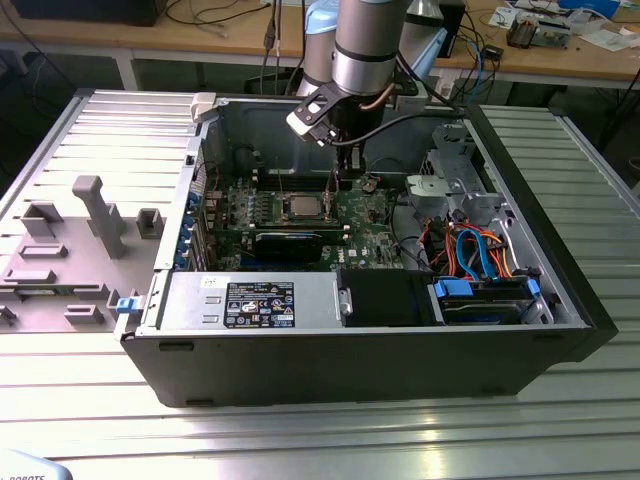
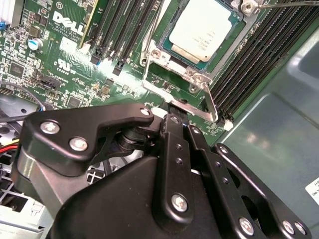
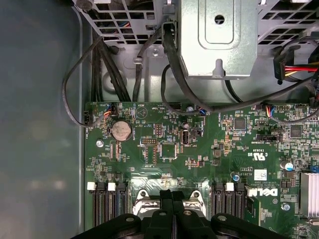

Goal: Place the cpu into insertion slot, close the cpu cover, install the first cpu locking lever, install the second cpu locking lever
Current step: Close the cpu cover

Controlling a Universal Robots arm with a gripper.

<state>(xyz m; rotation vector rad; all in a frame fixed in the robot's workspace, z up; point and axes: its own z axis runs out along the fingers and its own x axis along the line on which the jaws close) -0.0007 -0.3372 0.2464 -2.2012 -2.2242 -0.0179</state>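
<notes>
Arm (image 1: 368, 45) descends near-vertical, wrist pointing straight down. Gripper (image 1: 348, 172) hangs low at its end. In both wrist views the black fingers (image 2: 173, 144) (image 3: 164, 219) lie pressed side by side, no gap between them; linkage bars (image 2: 94, 130) splay outward.

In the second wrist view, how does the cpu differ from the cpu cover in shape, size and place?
The cpu is a solid plate with a smooth pale top; the cpu cover is an open frame with a window. The cpu cover is larger and surrounds the cpu, which sits inside its window. Both are square, silvery metal on the green board.
</notes>
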